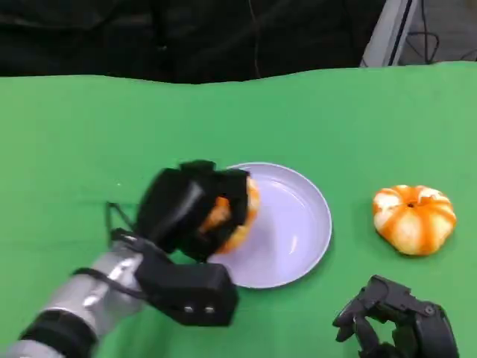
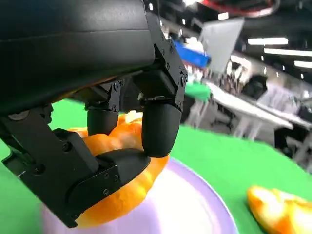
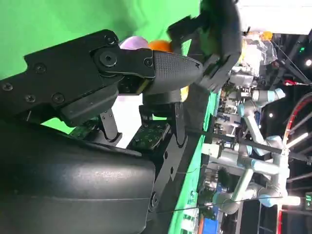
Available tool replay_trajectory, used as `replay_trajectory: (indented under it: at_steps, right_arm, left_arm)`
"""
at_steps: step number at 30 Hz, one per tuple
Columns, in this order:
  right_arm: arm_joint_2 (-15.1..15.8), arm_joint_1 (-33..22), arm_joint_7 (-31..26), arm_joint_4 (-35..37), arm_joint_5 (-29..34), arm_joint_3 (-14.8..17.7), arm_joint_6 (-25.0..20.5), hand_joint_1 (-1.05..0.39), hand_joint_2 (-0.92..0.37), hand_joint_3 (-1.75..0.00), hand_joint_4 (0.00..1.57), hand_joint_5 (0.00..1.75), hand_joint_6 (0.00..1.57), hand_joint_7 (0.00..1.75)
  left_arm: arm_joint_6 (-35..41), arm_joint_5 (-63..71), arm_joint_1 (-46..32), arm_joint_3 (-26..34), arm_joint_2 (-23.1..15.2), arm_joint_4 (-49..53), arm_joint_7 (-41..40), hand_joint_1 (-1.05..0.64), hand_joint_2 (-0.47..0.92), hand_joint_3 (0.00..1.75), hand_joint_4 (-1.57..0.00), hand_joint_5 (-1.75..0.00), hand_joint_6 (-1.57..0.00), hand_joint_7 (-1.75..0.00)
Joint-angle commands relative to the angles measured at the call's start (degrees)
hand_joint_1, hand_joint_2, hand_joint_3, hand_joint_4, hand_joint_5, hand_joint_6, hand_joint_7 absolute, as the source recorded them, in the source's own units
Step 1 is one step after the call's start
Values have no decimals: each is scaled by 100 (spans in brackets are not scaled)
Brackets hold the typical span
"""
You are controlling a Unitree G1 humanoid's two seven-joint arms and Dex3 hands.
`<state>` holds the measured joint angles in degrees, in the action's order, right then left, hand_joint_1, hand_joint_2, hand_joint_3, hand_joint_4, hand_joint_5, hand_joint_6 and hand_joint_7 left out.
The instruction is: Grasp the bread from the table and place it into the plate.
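In the head view there is one plate (image 1: 298,224), pale lilac, near the middle of the green table (image 1: 74,127), one orange bread (image 1: 237,212) and one orange-and-white striped pumpkin-shaped piece (image 1: 414,218) lying well apart to the plate's right. The left hand (image 1: 195,205) comes in from the lower left and wraps its black fingers over the bread, which sits under and inside the hand at the plate's left rim; whether the bread touches the plate cannot be told from here. The right hand (image 1: 399,321) lies low at the lower right, nothing in it, its fingers curled loosely downward, near the striped piece but apart from it. In the left wrist view the left hand's fingers (image 2: 158,126) close around the bread (image 2: 122,190) from above and below, the bread bulging out between them directly over the plate's (image 2: 195,204) lilac surface; one striped piece (image 2: 280,209) lies on the green cloth beyond the plate. In the right wrist view the right hand's fingers (image 3: 170,66) reach forward with nothing between them; past them show a small part of the plate (image 3: 131,43) and a sliver of orange (image 3: 161,46), too little to name for certain.
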<state>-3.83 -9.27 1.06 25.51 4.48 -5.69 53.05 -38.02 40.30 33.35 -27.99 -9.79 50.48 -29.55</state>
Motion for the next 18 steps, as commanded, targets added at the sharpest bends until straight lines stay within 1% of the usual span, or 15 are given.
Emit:
replay_trajectory:
  at_steps: [1,11,13,15,18]
  right_arm:
    - [50,-34,-23,-57,4,39,-38,-68,-81,-60,90,148,92,116]
    - [50,-36,-23,-61,5,39,-43,-68,-81,-59,90,148,92,116]
    - [34,-25,-31,-49,20,28,-7,-68,-81,-59,89,147,92,116]
    - [25,-14,-40,-27,37,21,26,-67,-82,-59,89,147,92,115]
    - [25,-13,-44,-21,40,19,31,-67,-82,-59,88,147,92,115]
  left_arm:
    - [34,28,158,-10,-28,69,64,-14,29,140,-92,-175,-72,-174]
    - [26,19,174,-28,-29,96,47,-14,29,139,-92,-175,-72,-175]
    - [262,127,403,-178,211,355,183,-14,32,137,-93,-175,-73,-172]
    - [437,167,592,-287,402,573,334,-17,38,131,-90,-175,-73,-169]
    - [467,162,654,-307,450,667,360,-18,40,129,-90,-175,-73,-168]
